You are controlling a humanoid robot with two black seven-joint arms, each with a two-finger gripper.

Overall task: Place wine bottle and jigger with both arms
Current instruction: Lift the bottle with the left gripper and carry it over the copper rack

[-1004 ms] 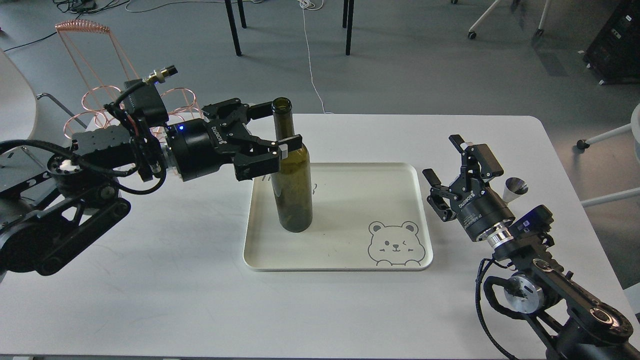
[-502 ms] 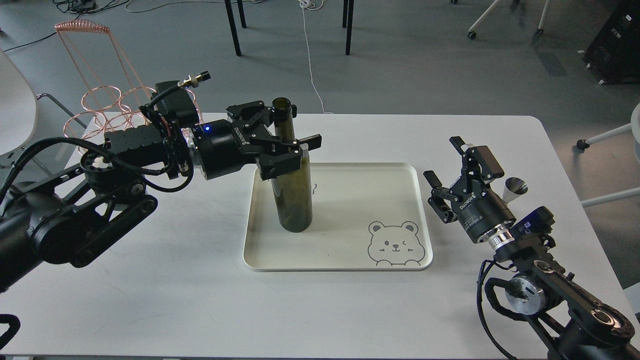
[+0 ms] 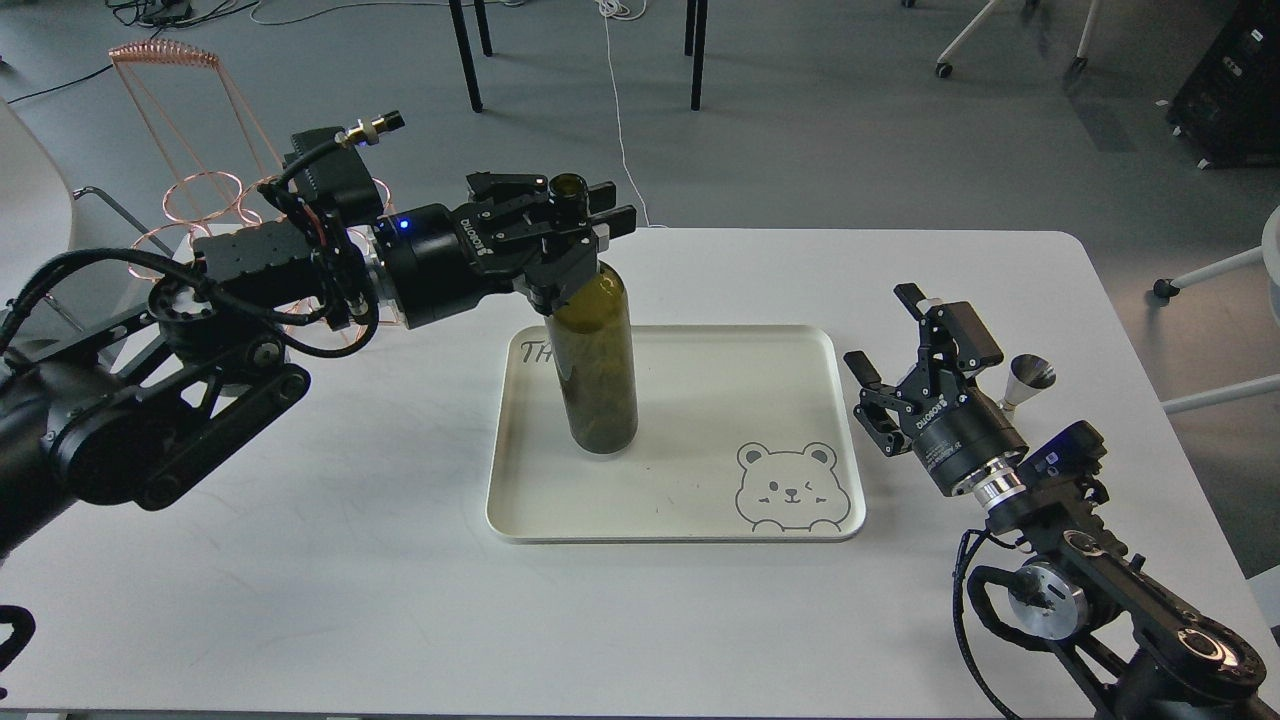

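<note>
The wine bottle (image 3: 598,370), dark olive-green, is held just above the white tray (image 3: 700,400), over its left half, leaning slightly. My left gripper (image 3: 575,240) comes in from the left and is shut on the bottle's neck just below the mouth. The jigger (image 3: 1030,377), small and steel, stands on the table to the right of the tray, partly behind my right gripper. My right gripper (image 3: 884,328) is open and empty, hovering between the tray's right rim and the jigger, not touching either.
The tray has a bear drawing (image 3: 790,485) in its near right corner. A copper wire rack (image 3: 205,190) stands at the table's (image 3: 350,560) back left behind my left arm. Chair and table legs stand on the floor beyond the far edge.
My left gripper moved right onto the bottle's neck and closed on it. The bottle has shifted slightly right and up. My right arm has barely moved.
</note>
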